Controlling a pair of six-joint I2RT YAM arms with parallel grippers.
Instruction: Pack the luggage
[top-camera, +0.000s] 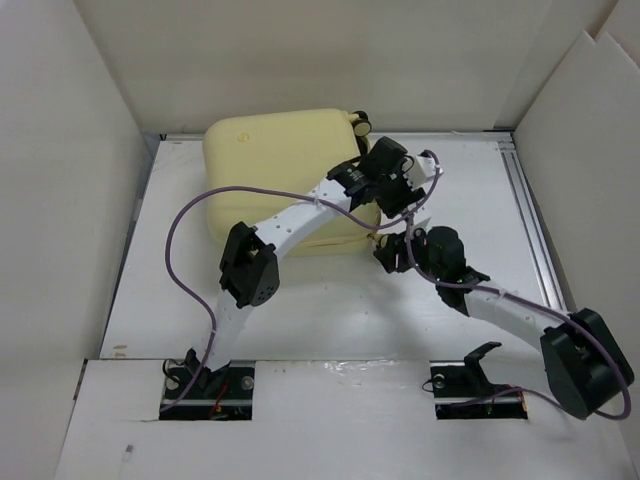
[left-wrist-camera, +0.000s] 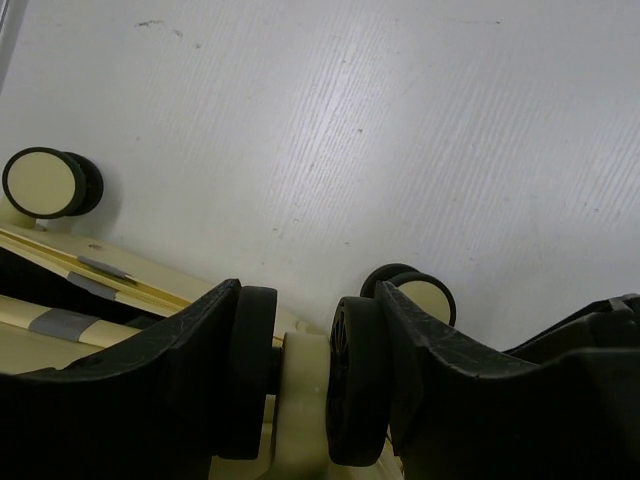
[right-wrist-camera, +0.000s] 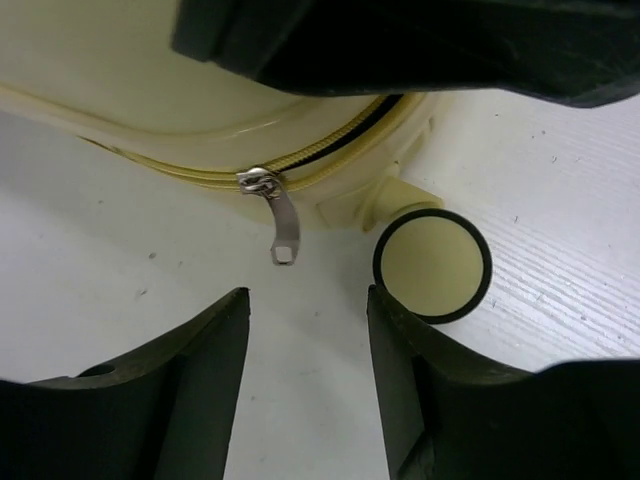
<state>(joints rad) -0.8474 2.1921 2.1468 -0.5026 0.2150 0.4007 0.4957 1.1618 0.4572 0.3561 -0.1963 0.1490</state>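
Observation:
The luggage (top-camera: 270, 160) is a pale yellow hard-shell suitcase lying flat and closed at the back of the table. My left gripper (top-camera: 383, 212) reaches over its near right corner. In the left wrist view the gripper (left-wrist-camera: 300, 370) is shut on a black twin wheel (left-wrist-camera: 355, 380) with a pale yellow mount. Two more wheels (left-wrist-camera: 40, 183) (left-wrist-camera: 425, 300) show beyond. My right gripper (top-camera: 388, 252) is open just in front of that corner. In the right wrist view it (right-wrist-camera: 308, 320) faces the metal zipper pull (right-wrist-camera: 283, 232) and a wheel (right-wrist-camera: 432, 265), touching neither.
White walls enclose the white table (top-camera: 470, 200) on the left, back and right. A purple cable (top-camera: 185, 215) loops from the left arm over the table. The left gripper's dark body (right-wrist-camera: 420, 45) hangs over the suitcase corner above the right gripper.

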